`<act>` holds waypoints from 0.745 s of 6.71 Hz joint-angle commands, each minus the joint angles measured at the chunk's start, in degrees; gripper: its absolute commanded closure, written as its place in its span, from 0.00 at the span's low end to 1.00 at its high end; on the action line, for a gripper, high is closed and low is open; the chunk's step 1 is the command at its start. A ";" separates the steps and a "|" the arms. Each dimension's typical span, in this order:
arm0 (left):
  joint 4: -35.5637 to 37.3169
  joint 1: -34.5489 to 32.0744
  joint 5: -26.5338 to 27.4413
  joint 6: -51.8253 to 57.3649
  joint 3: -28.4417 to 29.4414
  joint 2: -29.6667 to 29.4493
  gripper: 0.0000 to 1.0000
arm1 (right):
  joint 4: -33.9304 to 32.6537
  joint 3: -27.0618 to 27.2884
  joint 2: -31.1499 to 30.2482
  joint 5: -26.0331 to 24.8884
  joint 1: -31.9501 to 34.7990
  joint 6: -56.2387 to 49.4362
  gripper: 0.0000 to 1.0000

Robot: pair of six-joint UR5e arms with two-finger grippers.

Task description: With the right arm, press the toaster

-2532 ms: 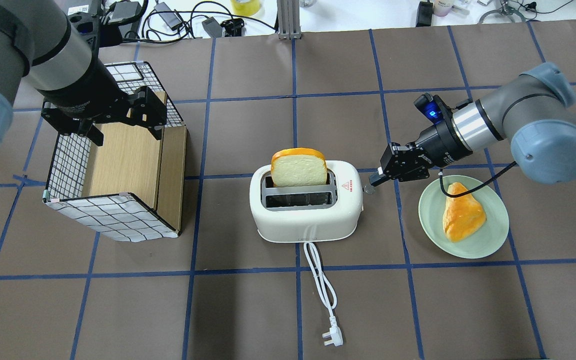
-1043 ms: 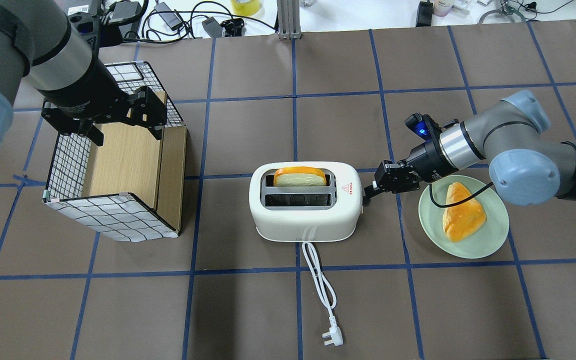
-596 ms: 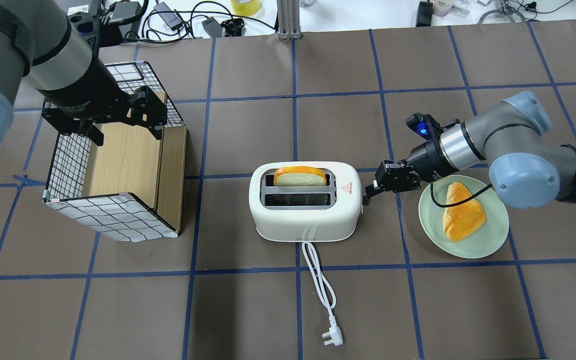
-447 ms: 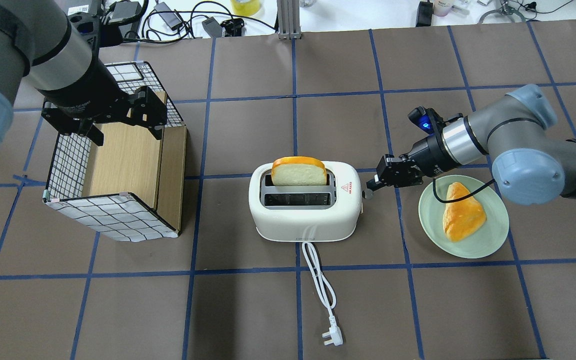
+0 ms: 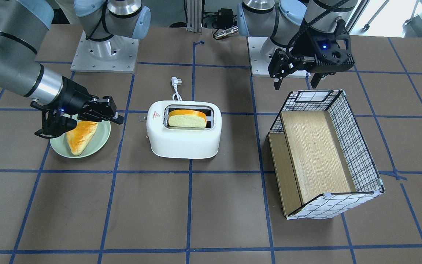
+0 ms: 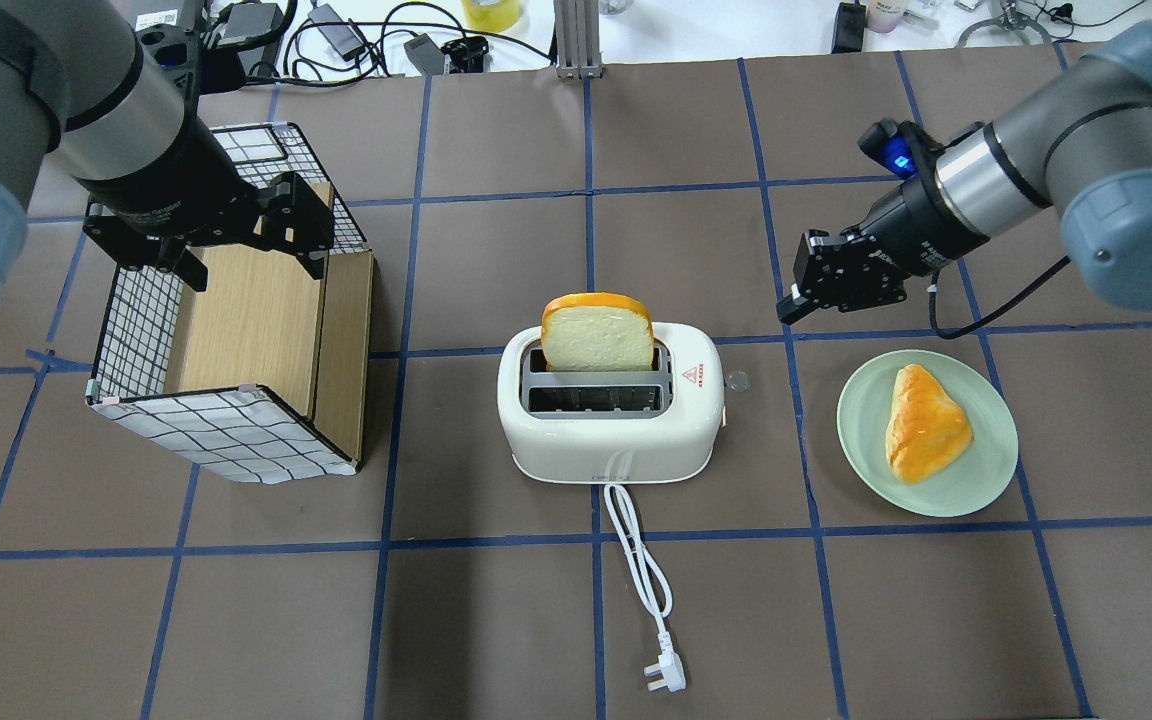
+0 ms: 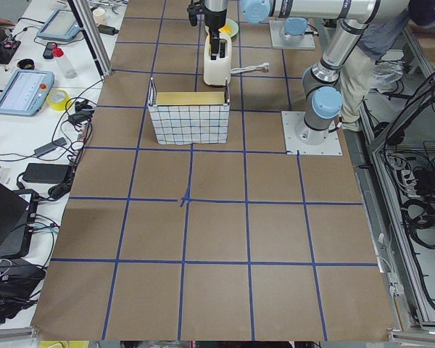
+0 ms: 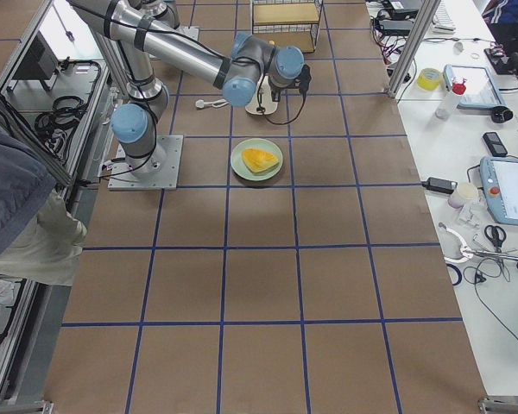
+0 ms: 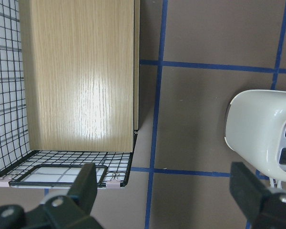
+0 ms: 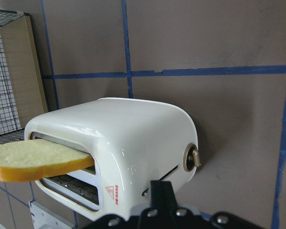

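The white toaster [image 6: 611, 425] stands mid-table with a bread slice [image 6: 596, 337] sticking up out of its far slot. Its cord [image 6: 639, 560] trails toward the near edge. The lever knob [image 6: 737, 380] juts from the toaster's right end, and it also shows in the right wrist view [image 10: 193, 158]. My right gripper [image 6: 786, 312] is shut and empty. It hovers behind and to the right of the knob, apart from the toaster [image 10: 133, 143]. My left gripper [image 6: 251, 262] is open and empty above the wire basket [image 6: 226, 430].
A pale green plate [image 6: 861, 440] with a golden pastry [image 6: 926, 425] sits right of the toaster, under the right arm's reach. The wire basket with a wooden insert [image 5: 317, 154] lies on its side at the left. Cables and tools lie beyond the far edge.
The right gripper held the lever down with the bread sunk in. It has since lifted and pulled back to the far right, and the bread has popped up. The left arm has not moved.
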 commanded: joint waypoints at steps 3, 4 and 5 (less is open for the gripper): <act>0.00 0.00 -0.09 0.00 0.00 0.00 0.00 | 11.18 -20.50 -0.55 -29.92 9.96 12.22 1.00; 0.00 0.00 0.00 0.00 0.00 0.00 0.00 | 11.01 -21.65 -0.55 -32.96 13.57 17.04 1.00; 0.00 0.00 0.00 0.00 0.00 0.00 0.00 | 8.92 -21.14 -0.03 -34.38 15.96 20.48 0.93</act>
